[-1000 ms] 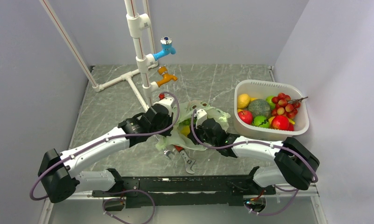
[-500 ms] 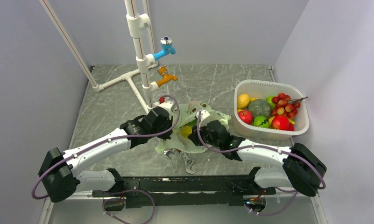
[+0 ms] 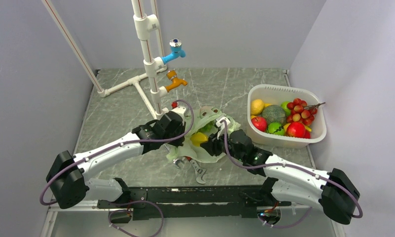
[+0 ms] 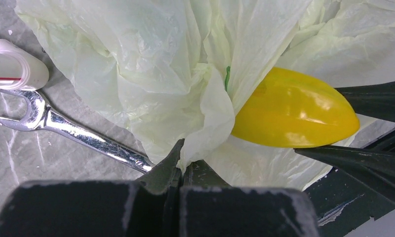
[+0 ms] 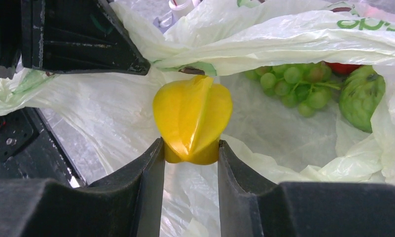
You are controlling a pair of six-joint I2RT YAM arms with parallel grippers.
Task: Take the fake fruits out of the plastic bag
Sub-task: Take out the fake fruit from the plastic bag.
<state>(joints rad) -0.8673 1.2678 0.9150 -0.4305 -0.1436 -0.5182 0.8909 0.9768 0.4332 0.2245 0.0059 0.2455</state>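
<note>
While the left gripper pinches a fold of the plastic bag flat between its pressed-together fingers, the right gripper clamps the lower end of a yellow star fruit between its two pads. The bag lies crumpled on the table at the centre of the overhead view, between the two wrists, with its mouth turned toward the right wrist camera. The star fruit sits right at that mouth, with bag film draped above and behind it and one loose flap touching its side in the left wrist view.

Judging by this, the step in hand is drawing the star fruit out of the bag while the other arm anchors the plastic. Deeper inside, toward the upper right of the right wrist frame, lie a bunch of green grapes, a bumpy green fruit and a sliver of something red, so several pieces remain to be taken.

The next move probably calls for pulling the star fruit clear of the film without dragging the bag along, then carrying it to the white tub at the right of the overhead frame, which holds other fruit. A wrench lies on the table at the bag's near edge, partly beneath it.
</note>
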